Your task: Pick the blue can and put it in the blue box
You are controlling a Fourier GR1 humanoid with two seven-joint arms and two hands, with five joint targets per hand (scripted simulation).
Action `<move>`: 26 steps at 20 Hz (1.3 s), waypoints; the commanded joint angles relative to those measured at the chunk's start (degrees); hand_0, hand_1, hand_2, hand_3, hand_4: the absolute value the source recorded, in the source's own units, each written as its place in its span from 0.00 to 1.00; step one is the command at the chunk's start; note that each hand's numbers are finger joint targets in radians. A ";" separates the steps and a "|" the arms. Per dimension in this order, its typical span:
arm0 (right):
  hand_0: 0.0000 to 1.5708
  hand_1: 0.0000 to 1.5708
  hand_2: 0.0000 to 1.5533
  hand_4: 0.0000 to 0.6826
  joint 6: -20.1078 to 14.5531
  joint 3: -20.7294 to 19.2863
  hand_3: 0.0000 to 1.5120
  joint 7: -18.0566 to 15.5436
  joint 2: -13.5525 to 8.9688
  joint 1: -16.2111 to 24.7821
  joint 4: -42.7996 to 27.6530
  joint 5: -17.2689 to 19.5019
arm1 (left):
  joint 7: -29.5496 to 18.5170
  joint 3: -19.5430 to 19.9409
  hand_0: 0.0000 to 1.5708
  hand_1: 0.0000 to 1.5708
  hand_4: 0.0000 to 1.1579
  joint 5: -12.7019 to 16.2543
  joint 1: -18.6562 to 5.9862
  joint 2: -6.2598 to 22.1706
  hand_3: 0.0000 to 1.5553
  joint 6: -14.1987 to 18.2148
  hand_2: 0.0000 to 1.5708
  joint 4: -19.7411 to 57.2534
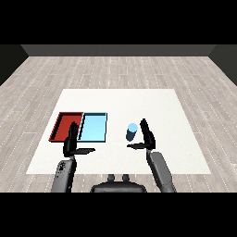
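Note:
The blue can (132, 132) stands upright on the white table (157, 106), right of the trays. My right hand (147, 135) is just to the can's right, fingers straight up and thumb reaching left below the can, open and not closed round it. The light blue tray (94, 127) lies left of the can, with nothing in it. My left hand (72, 141) hovers over the near edges of the trays, fingers straight and thumb pointing right, holding nothing.
The red tray (64, 125) lies against the left side of the light blue tray. Grey wood floor surrounds the table.

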 commanded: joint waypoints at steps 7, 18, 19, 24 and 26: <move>0.00 0.00 0.00 0.00 -2.65 -1.24 0.00 -3.87 0.16 -6.38 13.74 -4.53 | 3.04 1.53 0.00 0.00 0.00 2.57 -0.19 1.00 0.00 -1.81 0.00 -2.52; 0.00 0.00 0.00 0.00 -0.51 -4.49 0.00 -6.83 0.15 -12.74 26.27 -7.73 | 0.65 -0.42 0.00 0.00 0.00 -2.61 -3.94 -1.74 0.00 2.77 0.00 2.45; 0.00 0.00 0.00 0.00 -5.79 1.53 0.00 -6.49 0.16 -11.07 22.39 -9.91 | 0.67 -2.43 0.00 0.00 0.00 -3.00 2.78 -2.66 0.00 2.68 0.00 -2.50; 0.00 0.00 0.00 0.00 -1.75 -3.58 0.00 -7.27 0.16 -17.46 31.45 -11.36 | 4.34 1.47 0.00 0.00 0.00 -1.02 -4.65 0.39 0.00 2.29 0.00 -0.64; 0.00 0.00 0.00 0.00 -2.82 -3.83 0.00 -4.79 0.14 -13.59 24.72 -9.31 | -1.65 0.01 0.00 0.00 0.00 -2.33 -0.94 -1.45 0.00 2.43 0.00 2.32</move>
